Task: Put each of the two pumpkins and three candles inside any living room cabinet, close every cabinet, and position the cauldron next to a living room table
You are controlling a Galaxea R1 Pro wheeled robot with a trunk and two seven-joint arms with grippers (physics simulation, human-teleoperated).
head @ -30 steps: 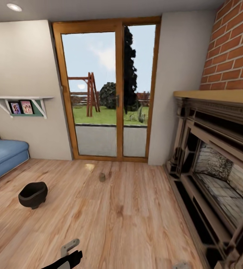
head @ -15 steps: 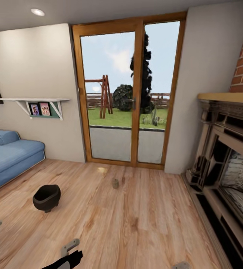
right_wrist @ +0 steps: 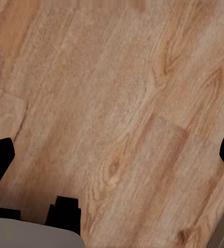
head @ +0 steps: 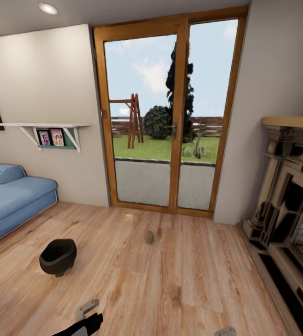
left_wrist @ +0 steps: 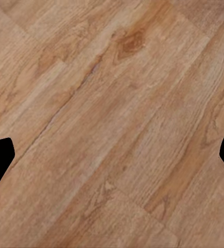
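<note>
- cauldron point(head: 57, 256): on floor, not beside any table; unplaced.
- candle point(head: 149, 237): on floor near glass door; uncollected.
- left gripper point(left_wrist: 112, 152), right gripper point(right_wrist: 112, 155): spread, empty.

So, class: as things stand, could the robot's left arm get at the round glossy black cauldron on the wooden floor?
Probably not yet. The black cauldron stands on open wooden floor with nothing blocking it, but the left gripper sits low near the robot, well short of it. The base would likely have to roll closer first.
</note>
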